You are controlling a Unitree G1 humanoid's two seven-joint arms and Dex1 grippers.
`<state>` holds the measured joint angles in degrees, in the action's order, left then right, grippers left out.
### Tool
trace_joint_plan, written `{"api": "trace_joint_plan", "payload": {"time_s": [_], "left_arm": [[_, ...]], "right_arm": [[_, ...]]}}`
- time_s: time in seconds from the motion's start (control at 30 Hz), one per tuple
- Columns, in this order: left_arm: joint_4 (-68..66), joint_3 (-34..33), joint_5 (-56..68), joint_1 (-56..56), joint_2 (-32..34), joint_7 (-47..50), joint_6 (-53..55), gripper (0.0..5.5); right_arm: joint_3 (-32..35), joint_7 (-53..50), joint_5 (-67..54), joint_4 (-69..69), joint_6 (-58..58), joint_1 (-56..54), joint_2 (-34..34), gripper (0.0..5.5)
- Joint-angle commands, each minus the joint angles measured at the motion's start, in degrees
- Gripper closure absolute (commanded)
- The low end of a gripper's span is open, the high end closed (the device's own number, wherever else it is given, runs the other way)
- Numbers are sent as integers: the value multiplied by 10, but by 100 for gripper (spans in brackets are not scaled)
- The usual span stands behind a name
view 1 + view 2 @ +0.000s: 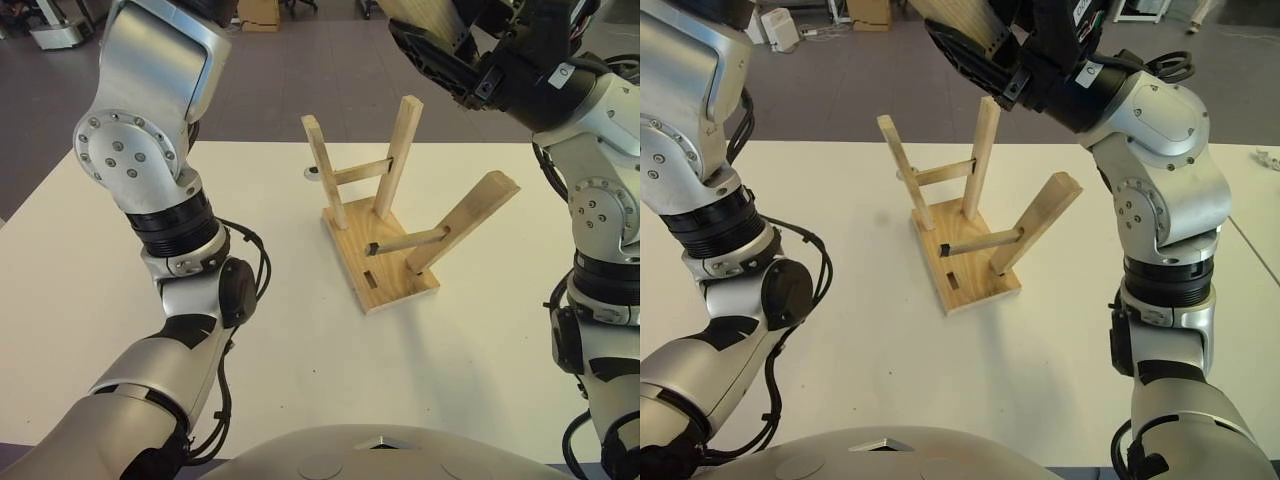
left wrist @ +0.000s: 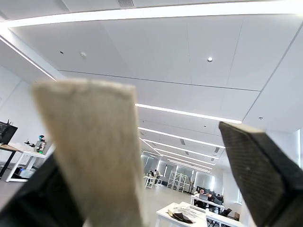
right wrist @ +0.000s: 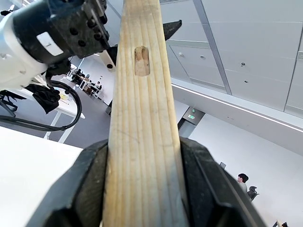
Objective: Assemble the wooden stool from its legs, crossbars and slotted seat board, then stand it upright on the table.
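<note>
Your right gripper [image 3: 144, 163] is clamped on the fourth leg [image 3: 142, 104], held high with its mortise facing the wrist camera. Your left gripper [image 2: 149, 189] has its fingers apart around the leg's far end, probably to steady it. The seat board [image 1: 402, 287] lies slots-up on the table [image 1: 300, 380], so the leg can drop in.

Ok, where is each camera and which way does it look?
Left eye view: on the head, looking down at the table and unfinished stool; left arm, right arm show.
Right eye view: beside it, same scene.
Left wrist view: faces the ceiling; left gripper beside the wooden leg.
Right wrist view: looks up the same leg; right gripper clamps it.
</note>
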<state>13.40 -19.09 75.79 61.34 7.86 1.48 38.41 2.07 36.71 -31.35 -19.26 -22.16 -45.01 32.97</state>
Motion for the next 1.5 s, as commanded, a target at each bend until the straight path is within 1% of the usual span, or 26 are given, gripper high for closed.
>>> {"api": "trace_joint_plan", "payload": {"time_s": [0.03,0.23,0.5,0.57,0.6,0.67,0.7,0.8,0.9,0.97,1.03,1.13,1.23,1.3,1.4,1.5], "left_arm": [[0,7,-5,-22,21,9,5,203],[-3,13,-1,-24,37,5,3,319],[-8,22,10,-27,36,16,5,437],[0,23,15,-32,33,21,2,441],[3,22,18,-35,32,24,0,442],[8,18,23,-42,29,37,-5,449],[10,15,25,-46,29,45,-7,449],[22,-17,41,-85,47,72,-13,449],[51,-57,68,-158,82,89,-3,449],[70,-75,84,-208,106,95,6,449],[99,-87,101,-272,128,97,14,449],[146,-80,95,-369,143,103,22,449],[175,-37,42,-459,136,93,24,449],[195,3,7,-512,97,101,8,449],[200,50,-54,-567,51,108,-19,449],[213,88,-83,-597,-5,130,-44,449]], "right_arm": [[7,-11,-2,-22,-10,-20,-6,343],[0,-13,8,-34,-10,-17,-9,343],[-1,-25,38,-48,-14,-22,-8,343],[-3,-26,50,-42,-13,-28,-9,343],[-5,-26,55,-39,-12,-31,-10,305],[-5,-29,64,-36,-11,-31,-12,275],[-4,-30,66,-35,-11,-31,-13,250],[28,-48,74,-26,-14,-21,-6,198],[102,-77,30,-5,-51,-16,-2,193],[144,-88,15,12,-69,-8,12,193],[169,-71,21,49,-81,49,40,193],[152,-46,68,128,-61,160,58,193],[112,-42,122,197,-22,242,46,193],[72,-26,149,226,3,286,30,193],[23,-22,187,273,31,319,10,193],[-35,-1,224,261,34,368,12,193]]}}
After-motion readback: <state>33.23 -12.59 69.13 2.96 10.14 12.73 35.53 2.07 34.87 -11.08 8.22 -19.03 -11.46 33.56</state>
